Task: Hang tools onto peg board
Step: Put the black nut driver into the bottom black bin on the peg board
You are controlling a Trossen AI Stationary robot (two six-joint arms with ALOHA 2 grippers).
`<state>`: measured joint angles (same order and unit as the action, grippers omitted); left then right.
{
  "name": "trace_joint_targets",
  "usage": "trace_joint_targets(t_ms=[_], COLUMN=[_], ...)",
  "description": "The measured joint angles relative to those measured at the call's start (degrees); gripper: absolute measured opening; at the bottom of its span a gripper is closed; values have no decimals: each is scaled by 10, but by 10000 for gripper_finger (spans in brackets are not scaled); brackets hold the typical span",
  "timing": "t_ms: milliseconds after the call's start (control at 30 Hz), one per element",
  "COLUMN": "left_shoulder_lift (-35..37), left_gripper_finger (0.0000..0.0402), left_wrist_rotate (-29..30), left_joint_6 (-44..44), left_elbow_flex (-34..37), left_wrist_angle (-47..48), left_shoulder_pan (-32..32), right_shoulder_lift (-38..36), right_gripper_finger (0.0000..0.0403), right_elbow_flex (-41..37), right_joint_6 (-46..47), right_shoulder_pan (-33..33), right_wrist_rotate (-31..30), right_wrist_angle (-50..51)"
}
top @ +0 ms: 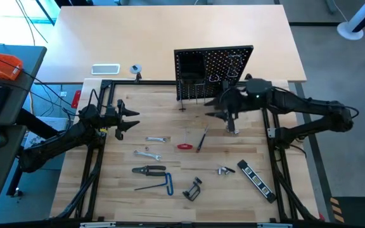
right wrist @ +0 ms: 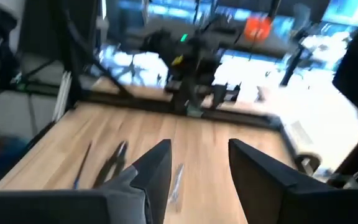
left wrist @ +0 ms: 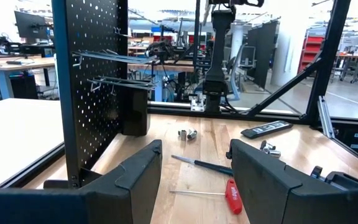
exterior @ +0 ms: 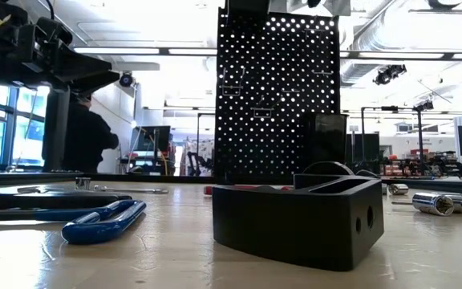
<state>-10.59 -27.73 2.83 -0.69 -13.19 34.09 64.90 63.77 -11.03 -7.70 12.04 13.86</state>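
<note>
The peg board point(top: 214, 71) stands upright at the table's far middle, with hooks and a small black bin point(left wrist: 133, 109) on its front. Tools lie flat on the wood: two silver wrenches point(top: 156, 139), black pliers point(top: 149, 170), a blue-handled hex key point(top: 160, 185), a black clamp point(top: 193, 189), a red-handled screwdriver point(top: 184, 146), a black screwdriver point(top: 202, 139) and a striped bar point(top: 256, 177). My right gripper point(top: 215, 109) hangs open and empty, high in front of the board. My left gripper point(top: 130, 120) waits open at the table's left.
Small silver sockets point(top: 225, 170) lie near the striped bar, and others point(left wrist: 187, 134) lie nearer the board. A white flat rectangle point(top: 105, 69) and a tape roll point(top: 135, 69) sit on the far table behind the frame. A person point(exterior: 87, 132) stands in the room beyond.
</note>
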Motion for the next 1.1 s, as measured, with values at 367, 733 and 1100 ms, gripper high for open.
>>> trace_joint_targets(t_ms=[367,733,1100], left_shoulder_lift=[0,0,0], left_gripper_finger=[184,184,184], left_wrist_rotate=[0,0,0], left_joint_6=[0,0,0], left_elbow_flex=[0,0,0], left_wrist_angle=[0,1,1], left_shoulder_pan=[0,0,0], right_shoulder_lift=[71,202,365], right_gripper_finger=[155,155,155], right_elbow_flex=[0,0,0], right_joint_6=[-16,-86,-137], right_shoulder_pan=[74,101,109], right_wrist_rotate=[-60,-115,-122], right_wrist_angle=[133,163,172])
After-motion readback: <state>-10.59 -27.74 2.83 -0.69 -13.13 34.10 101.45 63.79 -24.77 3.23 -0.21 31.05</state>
